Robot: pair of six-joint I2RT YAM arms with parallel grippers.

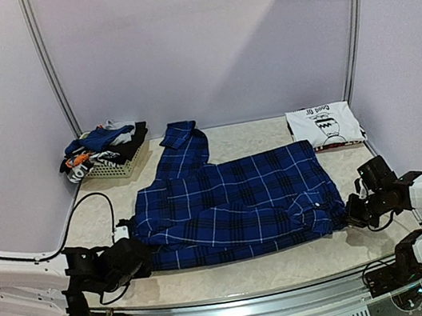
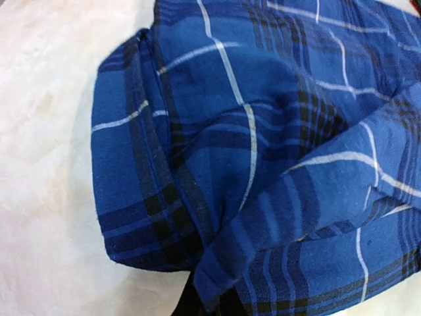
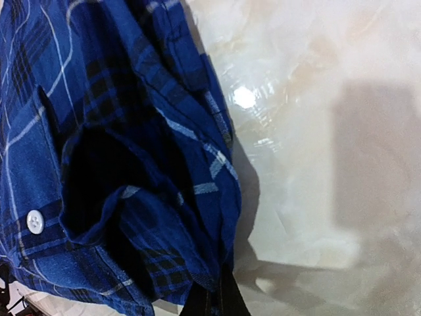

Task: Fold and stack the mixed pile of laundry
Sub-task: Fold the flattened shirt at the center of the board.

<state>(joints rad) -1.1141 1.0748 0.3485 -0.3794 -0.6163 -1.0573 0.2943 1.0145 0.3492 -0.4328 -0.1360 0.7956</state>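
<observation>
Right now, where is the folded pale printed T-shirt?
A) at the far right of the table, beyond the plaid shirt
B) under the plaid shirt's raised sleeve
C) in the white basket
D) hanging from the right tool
A: the folded T-shirt lies flat at the far right, just beyond the plaid shirt, while the basket sits at the far left.

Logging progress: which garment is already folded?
The white printed T-shirt at far right, a neat rectangle; the plaid shirt lies spread out, other clothes heaped in the basket.
</observation>
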